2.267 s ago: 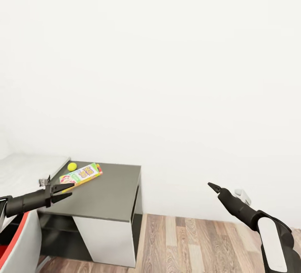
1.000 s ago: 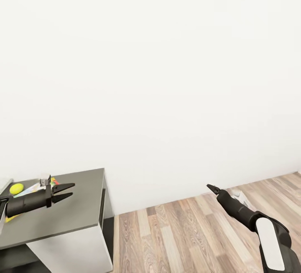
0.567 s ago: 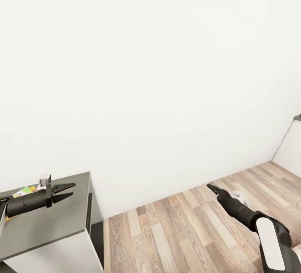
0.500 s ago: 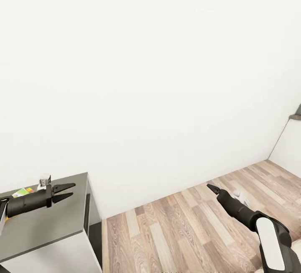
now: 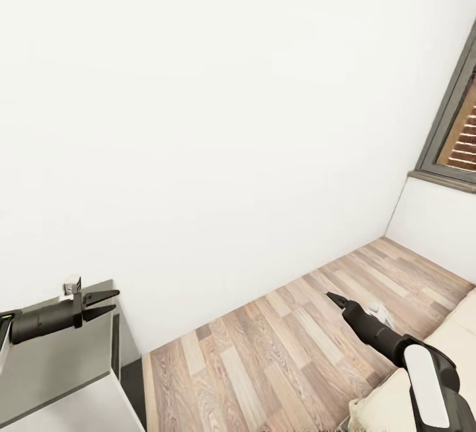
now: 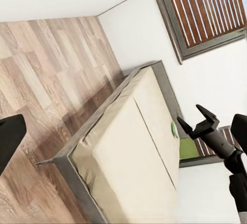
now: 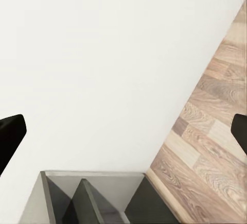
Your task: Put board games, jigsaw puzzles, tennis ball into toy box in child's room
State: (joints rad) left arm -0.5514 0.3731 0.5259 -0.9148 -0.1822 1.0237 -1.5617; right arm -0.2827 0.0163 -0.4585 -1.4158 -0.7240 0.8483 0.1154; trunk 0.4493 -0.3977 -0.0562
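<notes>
Board game on the bed: a small flat green patch (image 6: 186,148) lies on the far part of the mattress in the left wrist view, partly behind the right arm; it is probably one of the game boxes, but too small to be sure
Bed: a large low bed with a plain cream mattress split by a seam, on a dark frame (image 6: 128,147); in the head view its near corner sits at the lower right, close under the right arm
Right gripper: the black two-finger right gripper (image 5: 332,297) hangs over the wood-plank floor (image 5: 264,346), jaws parted and holding nothing
Left gripper: the black two-finger left gripper (image 5: 107,303) is held level above the table end, fingers spread and empty
Table: the long desk with a dark grey top and white sides (image 5: 59,352) shows at the head view's lower left, well apart from the bed; its bare corner also shows in the right wrist view
Room: a plain white wall (image 5: 218,121) ahead, a grey-framed window with brown slats (image 5: 459,128) at the right
Step in hand: by my reading, getting the base to the bed to fetch a game (nothing is within reach yet)
Doing it well: bring the bed square into the head view first, stop with the base just beside the frame, keep both arms tucked clear of the mattress edge, and approach the flat box low from its side, since a thin box offers little to pinch from above
</notes>
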